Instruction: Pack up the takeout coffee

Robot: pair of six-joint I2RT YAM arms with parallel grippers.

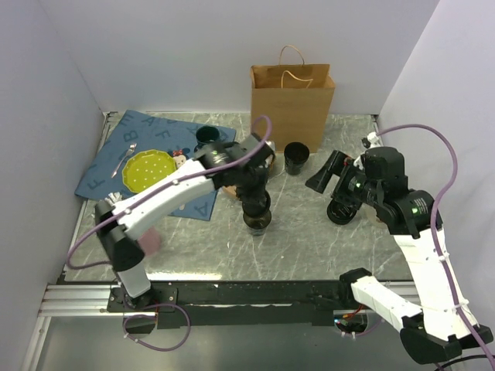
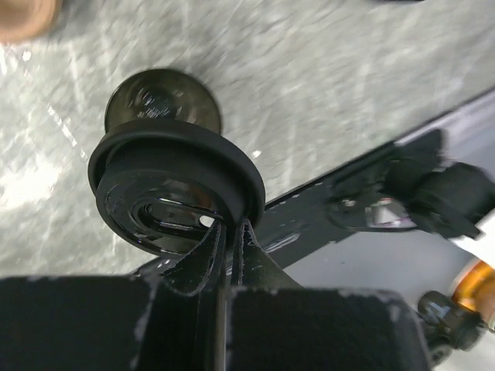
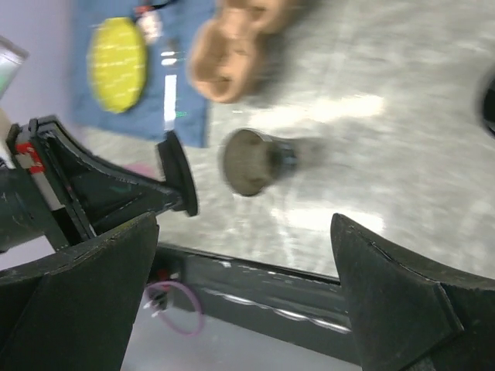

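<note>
Seen from the top external camera, the takeout coffee cup (image 1: 257, 222) stands on the marble-patterned table (image 1: 309, 239) near its middle, directly under the left gripper (image 1: 255, 202). The right gripper (image 1: 331, 197) is well apart to the right with its jaws spread wide and nothing between them. A brown paper bag (image 1: 292, 104) stands upright at the back, with a second black cup (image 1: 296, 158) just before it. Capital letters are printed on the blue mat (image 1: 147, 127), but only some can be read with confidence. In the left wrist view, the black lid (image 2: 174, 185) is pinched at its rim by the clenched left gripper (image 2: 229, 232). The uncovered cup (image 2: 162, 97) is seen beyond it, partly overlapped, and contact between them cannot be judged. In the blurred right wrist view, the cup (image 3: 255, 161) is framed far ahead of the released right gripper (image 3: 247, 255). The lid (image 3: 178, 174) is shown edge-on beside the cup. A yellow plate (image 3: 116, 62) lies on the mat (image 3: 186, 108). No brand or label can be made out.
</note>
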